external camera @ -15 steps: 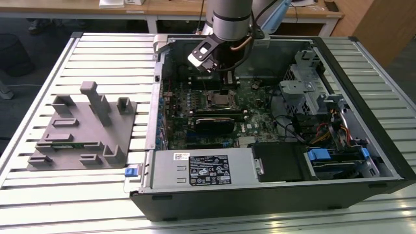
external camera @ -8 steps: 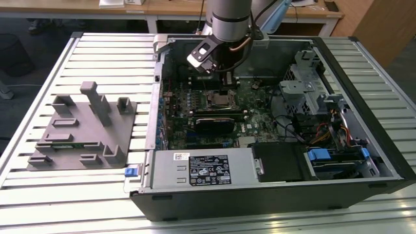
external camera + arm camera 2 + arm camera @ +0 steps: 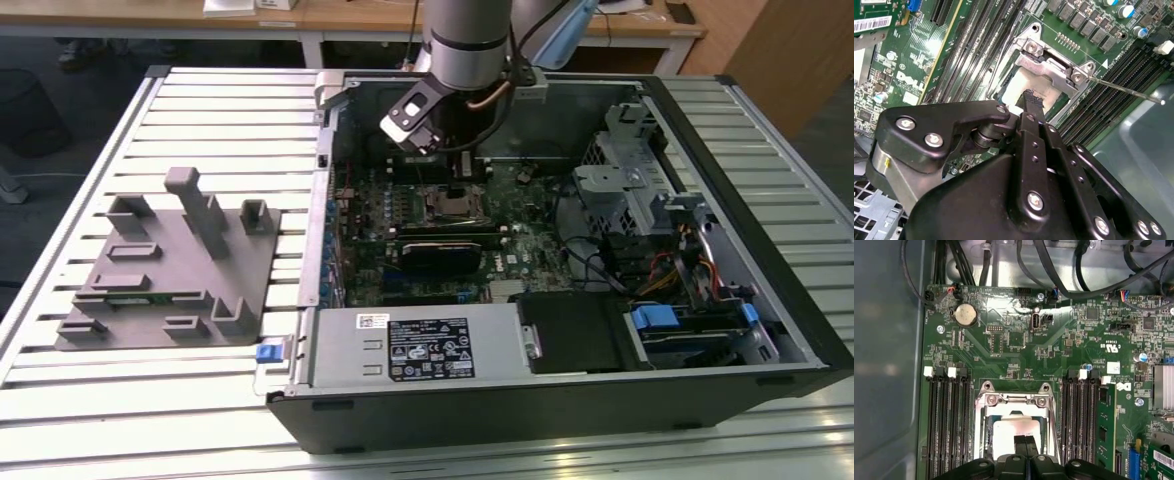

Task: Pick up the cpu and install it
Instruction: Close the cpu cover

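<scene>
The cpu lies flat inside the metal socket frame on the green board. Its pale top faces up and its edges run square with the frame. The chip is square, so no side reads as the longer one. It sits between two banks of dark memory slots. The board belongs to an open computer case lying on its side on the slatted desk, nearer the desk's edge on the exterior view's right. The arm comes in from above the desk's far edge and drops steeply into the case, pointing the tool almost straight down at the socket. In both wrist views the tool's two black fingers are drawn tight together with their tips just above the chip's top face. They pinch no part of it. A grey plastic holder stands on the desk towards its edge on the exterior view's left, well apart from the case. A grey metal box along the case's near side carries a white printed label, and a white barcode sticker sits on a card beside the board.
</scene>
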Robot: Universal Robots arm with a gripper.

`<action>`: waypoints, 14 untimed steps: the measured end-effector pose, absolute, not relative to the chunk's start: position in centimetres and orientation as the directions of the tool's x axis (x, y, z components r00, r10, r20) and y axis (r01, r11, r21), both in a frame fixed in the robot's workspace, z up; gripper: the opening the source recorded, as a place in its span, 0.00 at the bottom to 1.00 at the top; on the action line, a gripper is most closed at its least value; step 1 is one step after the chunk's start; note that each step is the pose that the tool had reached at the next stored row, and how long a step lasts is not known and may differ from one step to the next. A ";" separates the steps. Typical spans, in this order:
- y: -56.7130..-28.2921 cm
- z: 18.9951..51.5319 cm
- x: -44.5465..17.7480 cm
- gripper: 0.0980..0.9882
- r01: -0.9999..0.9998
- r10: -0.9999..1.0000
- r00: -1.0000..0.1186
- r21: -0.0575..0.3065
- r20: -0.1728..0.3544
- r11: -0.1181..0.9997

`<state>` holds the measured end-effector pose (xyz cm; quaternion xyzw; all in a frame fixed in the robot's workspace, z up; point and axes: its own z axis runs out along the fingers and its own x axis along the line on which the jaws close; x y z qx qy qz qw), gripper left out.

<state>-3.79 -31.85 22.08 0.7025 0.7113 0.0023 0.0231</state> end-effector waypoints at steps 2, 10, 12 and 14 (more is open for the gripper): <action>-31.9 22.0 -4.1 0.01 0.999 0.999 -0.012 0.036 -0.030 0.013; -31.9 21.7 -5.2 0.01 0.999 1.000 -0.012 0.036 -0.029 0.013; -31.9 21.6 -5.3 0.01 0.999 0.999 -0.012 0.036 -0.029 0.013; -31.9 21.6 -5.3 0.01 0.999 0.999 -0.012 0.036 -0.029 0.013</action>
